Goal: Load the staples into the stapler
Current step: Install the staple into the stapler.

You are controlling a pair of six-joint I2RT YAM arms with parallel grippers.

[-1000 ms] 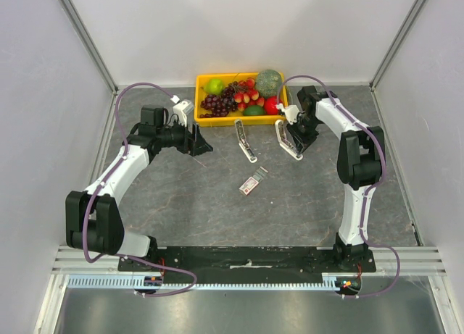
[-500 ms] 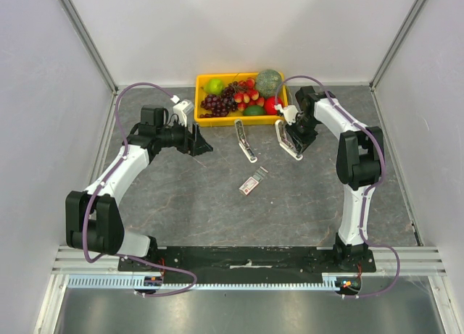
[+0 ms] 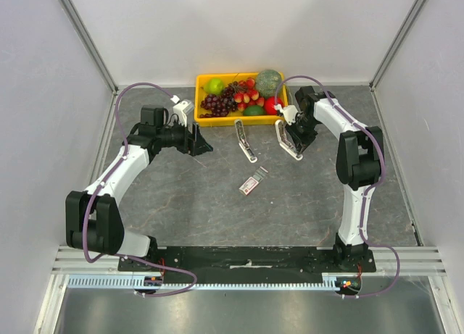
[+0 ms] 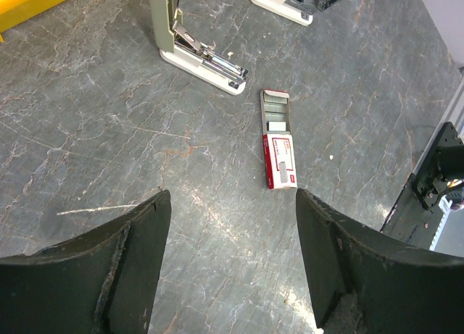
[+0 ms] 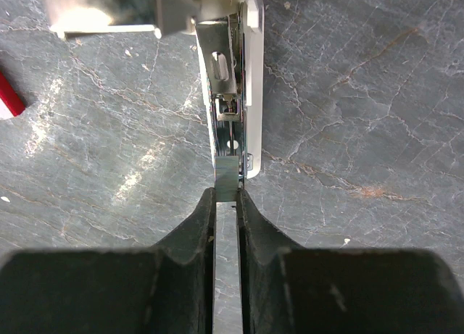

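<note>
The right pincer (image 5: pixel 226 198) is closed on a thin silvery strip of staples (image 5: pixel 227 176). The strip's free end points along the open magazine rail of the stapler (image 5: pixel 229 124) lying on the table (image 5: pixel 362 131). I'd judge that strip to be feather-light but brittle: the glued legs will snap apart if it is bent or rammed, and the bare metal is slick. The flat-sided hold near the back looks right to me, leaving the front free to slide in straight. The left pincer (image 4: pixel 232 196) hangs wide open with nothing in it, above bare table. It looks toward the staple box (image 4: pixel 280 154), which lies flat in the middle of the table with its inner tray pulled partway out. A second stapler (image 4: pixel 197 48), also opened, lies just beyond the box. If I wanted the box I'd take it across its short sides, since it is light card and easy to crush. I cannot tell whether the strip's tip already sits in the channel or only rests on its lip — the fingers hide its rear length. Glare washes out the stapler's far end. From overhead the strip is too small to make out, and I can't see how many strips remain in the tray.
</note>
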